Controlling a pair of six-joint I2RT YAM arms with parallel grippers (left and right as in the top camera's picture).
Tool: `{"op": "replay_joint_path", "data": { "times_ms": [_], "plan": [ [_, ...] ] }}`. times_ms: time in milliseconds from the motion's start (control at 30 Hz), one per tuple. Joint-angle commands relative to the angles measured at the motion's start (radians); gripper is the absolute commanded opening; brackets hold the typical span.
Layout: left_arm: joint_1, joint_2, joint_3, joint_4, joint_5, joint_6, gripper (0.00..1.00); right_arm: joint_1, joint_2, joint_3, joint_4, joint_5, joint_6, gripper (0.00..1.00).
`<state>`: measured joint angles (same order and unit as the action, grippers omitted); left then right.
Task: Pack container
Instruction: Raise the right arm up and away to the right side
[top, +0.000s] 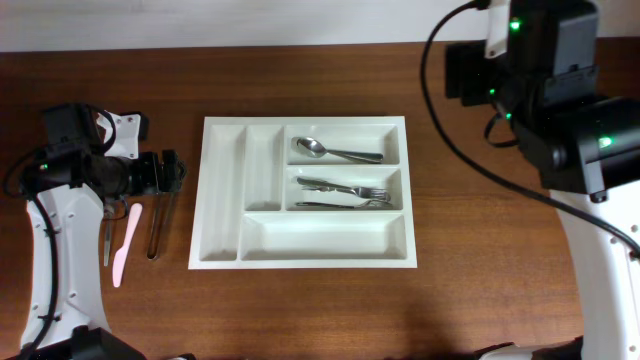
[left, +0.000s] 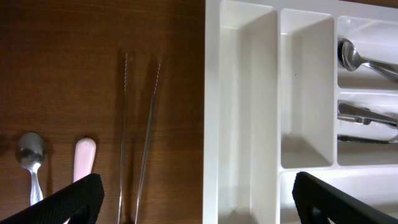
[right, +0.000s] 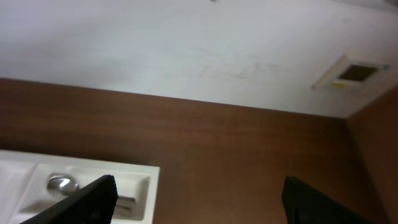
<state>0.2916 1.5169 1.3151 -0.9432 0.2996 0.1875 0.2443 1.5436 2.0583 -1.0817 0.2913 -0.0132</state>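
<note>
We judge the tray (top: 225, 190) light, stiff, slick; hold by rim; left pincer (left: 196, 182) wide, right pincer (right: 198, 183) wide, both empty.

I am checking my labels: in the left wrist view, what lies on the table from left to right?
small metal spoon → pink utensil → metal tongs → white container
</note>
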Motion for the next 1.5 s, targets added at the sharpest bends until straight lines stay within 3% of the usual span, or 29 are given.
{"op": "replay_joint_path", "data": {
  "times_ms": [0,467,867,1467],
  "plan": [
    [0.005,-0.002,0.018,-0.001,0.011,0.016,0.99,-0.034,0.001,0.008,-0.001,0.013,0.030,0.85],
    [0.005,-0.002,0.018,-0.001,0.011,0.016,0.99,-0.050,0.001,0.008,0.022,0.013,0.029,0.87],
    [0.005,-0.002,0.018,-0.001,0.011,0.016,0.99,-0.050,0.001,0.008,0.019,0.013,0.029,0.99],
    [0.005,-0.002,0.018,-0.001,0.011,0.016,0.99,-0.050,0.001,0.008,-0.036,0.013,0.029,0.98]
  ]
}}
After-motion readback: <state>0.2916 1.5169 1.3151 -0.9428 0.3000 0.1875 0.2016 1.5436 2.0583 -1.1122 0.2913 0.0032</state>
